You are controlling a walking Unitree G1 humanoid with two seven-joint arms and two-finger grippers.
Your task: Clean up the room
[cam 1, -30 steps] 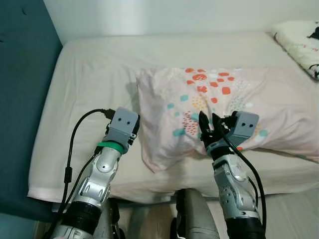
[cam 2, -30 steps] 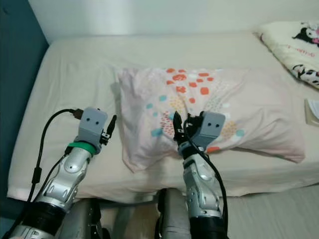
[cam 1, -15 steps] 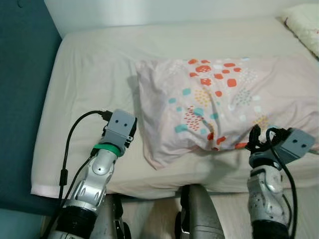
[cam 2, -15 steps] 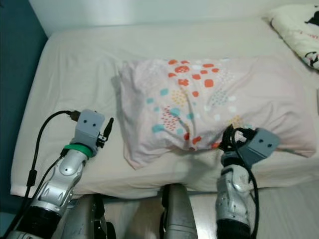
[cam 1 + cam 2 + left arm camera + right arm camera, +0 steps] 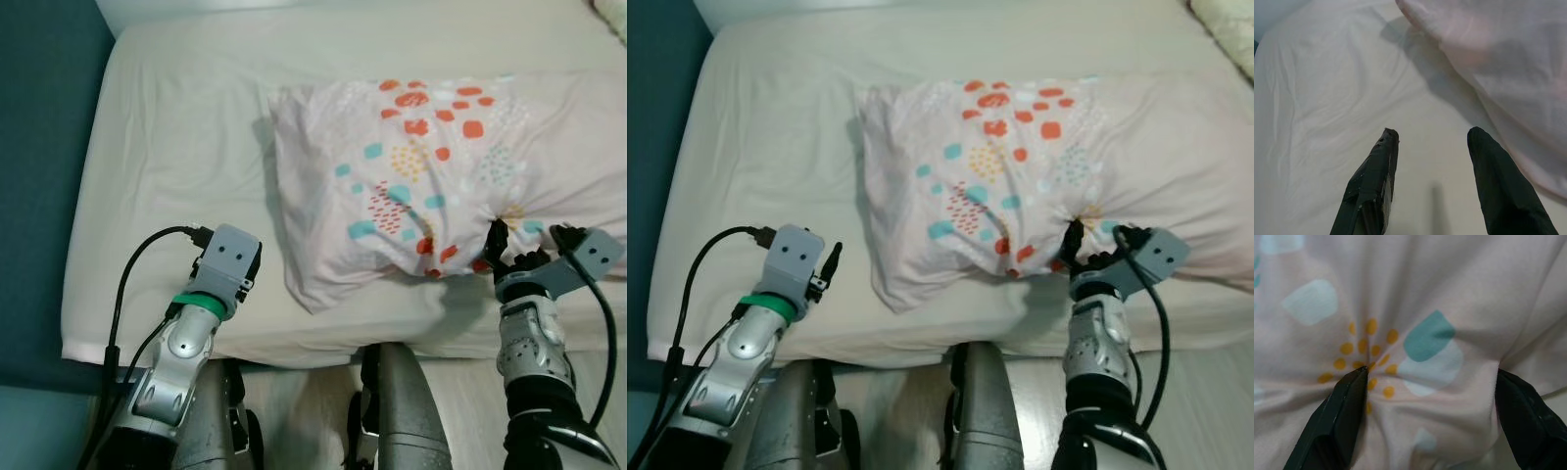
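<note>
Near the bed's front left corner, left gripper [image 5: 1430, 183] hovers just above the bare sheet, fingers spread, holding nothing; likely parked beside the pillow's left end, ready to take that side. Bed [image 5: 167, 147] carries the pillow [image 5: 411, 176], pink with coloured spots, lying across the middle toward the right edge, its front left corner drooping near the bed's front edge. At the pillow's front edge, right gripper [image 5: 1432, 423] has fingers spread wide, pressed into the bunched fabric with a fold between them; not pinched yet, probably setting up a grab to lift or straighten it. Pillow's right end is cut off by the frame, and whether fabric is truly caught is hard to tell.
</note>
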